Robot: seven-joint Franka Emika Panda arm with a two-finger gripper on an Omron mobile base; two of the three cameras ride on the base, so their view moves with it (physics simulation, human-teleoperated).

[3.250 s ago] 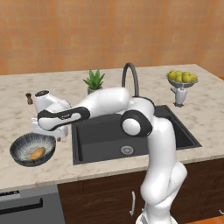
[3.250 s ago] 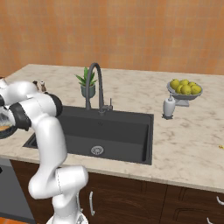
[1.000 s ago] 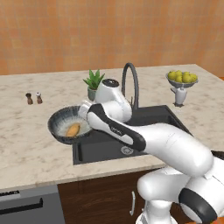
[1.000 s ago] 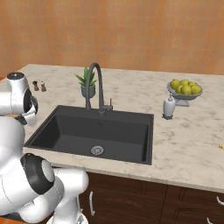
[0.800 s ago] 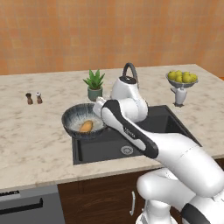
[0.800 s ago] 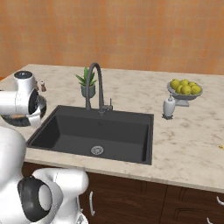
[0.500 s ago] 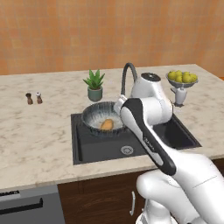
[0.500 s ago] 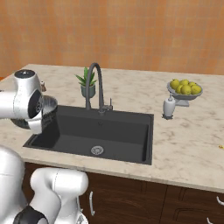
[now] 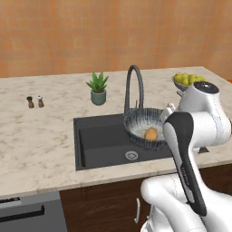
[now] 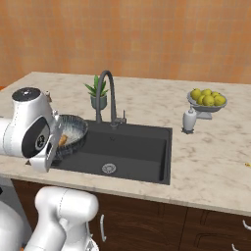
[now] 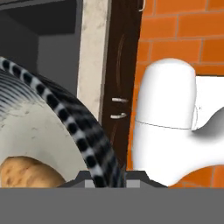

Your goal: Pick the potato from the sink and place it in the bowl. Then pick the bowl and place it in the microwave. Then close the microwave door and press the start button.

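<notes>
You see the wide shallow bowl [image 9: 146, 128] with the dark blue-grey streaked outside and pale inside held up in the air above the right part of the large black rectangular sink [image 9: 104, 139], just in front of the tall dark arched faucet [image 9: 134, 86]. The small orange-tan oval potato [image 9: 151, 133] lies inside the bowl, on its pale bottom. In the hand view the streaked rim of the bowl [image 11: 76, 127] runs down into the gripper [image 11: 107, 177] at the bottom edge, and the potato [image 11: 26, 172] is just to the left of it, so the gripper is closed on the rim of the bowl. In the right base view the bowl [image 10: 71, 132] is partly behind the white arm, at the left side of the sink [image 10: 127, 149]. On the pale marble counter [image 9: 41, 131] a small green plant in a grey pot [image 9: 98, 89] stands to the far left of the faucet, and two small shakers [image 9: 35, 101] stand close together, further left. A small bowl of yellow round fruits [image 10: 206, 100] stands on the far right of the counter, with a small white bottle [image 10: 188, 119] near it.
</notes>
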